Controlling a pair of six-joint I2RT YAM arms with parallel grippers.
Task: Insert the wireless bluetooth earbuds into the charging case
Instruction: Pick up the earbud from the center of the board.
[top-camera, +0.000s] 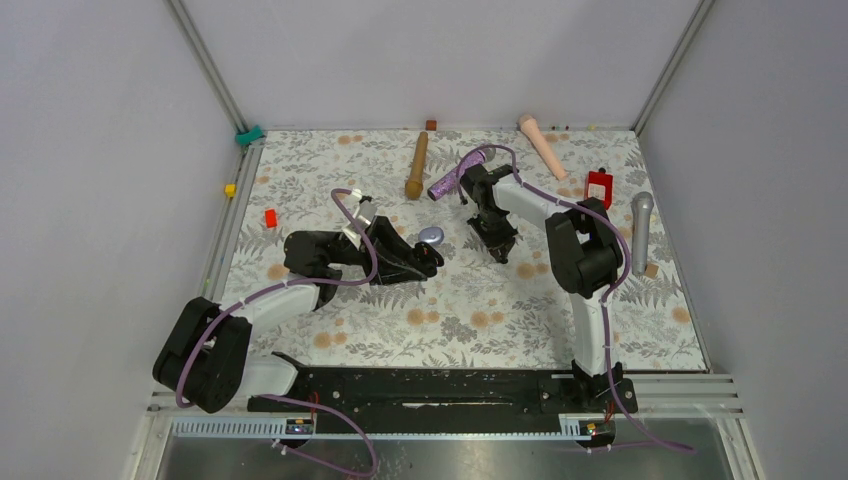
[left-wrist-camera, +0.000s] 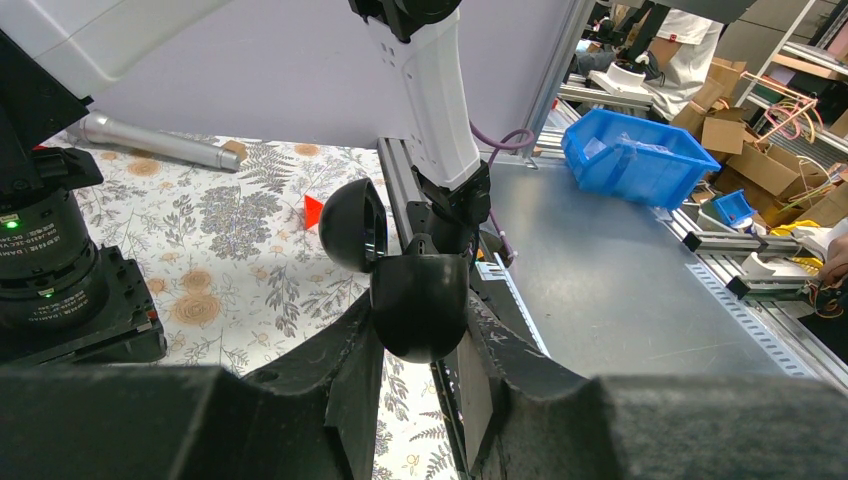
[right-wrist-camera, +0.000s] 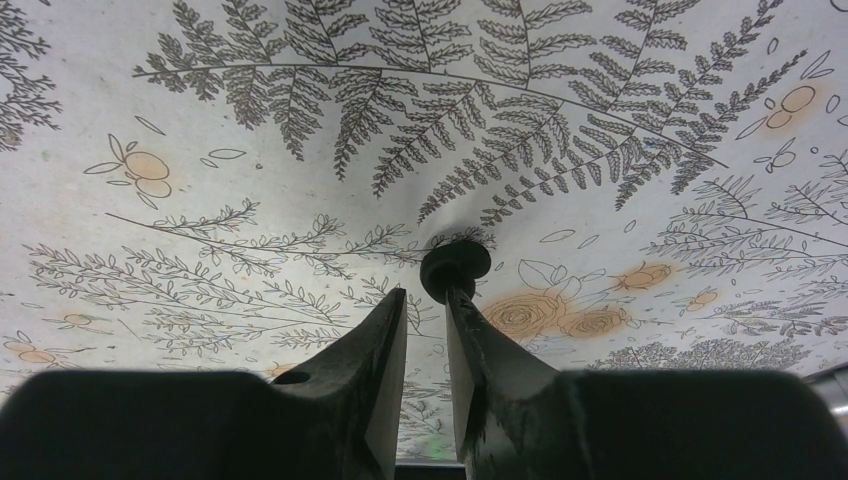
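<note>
Earbud at right pincer tips | jaws slightly apart, empty | left pincer clamps case

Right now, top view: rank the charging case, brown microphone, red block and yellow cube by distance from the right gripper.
From the right gripper:
1. charging case, just to its left
2. brown microphone, back and left
3. red block, left part of the cloth
4. yellow cube, beyond the cloth's left edge
</note>
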